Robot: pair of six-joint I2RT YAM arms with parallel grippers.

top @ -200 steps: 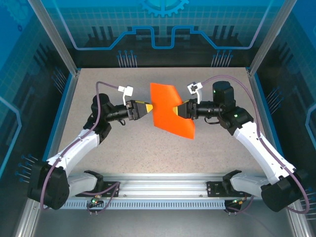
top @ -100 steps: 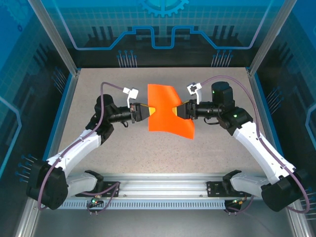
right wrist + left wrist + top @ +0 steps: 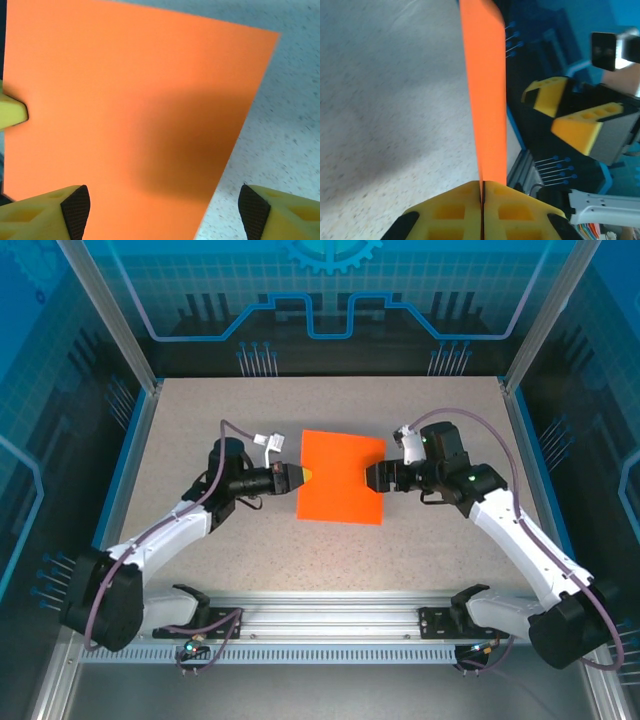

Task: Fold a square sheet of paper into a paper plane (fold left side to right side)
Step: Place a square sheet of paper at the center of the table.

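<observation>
Orange and thin, the square sheet of paper (image 3: 340, 477) is clamped at the middle of its left edge by the left gripper (image 3: 303, 476), whose fingers press together on it. From that grip the sheet stretches toward 3 o'clock, spread about level over the middle of the table (image 3: 200, 420). At its far edge the right gripper (image 3: 372, 478) stands with jaws wide apart, gripping nothing; the sheet lies at its 9 o'clock. By my judgement, the left arm must carry its edge rightward.

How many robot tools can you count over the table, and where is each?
2. The left tool is shut on the left edge of the square sheet of paper; the right tool stands open at its right edge.
</observation>
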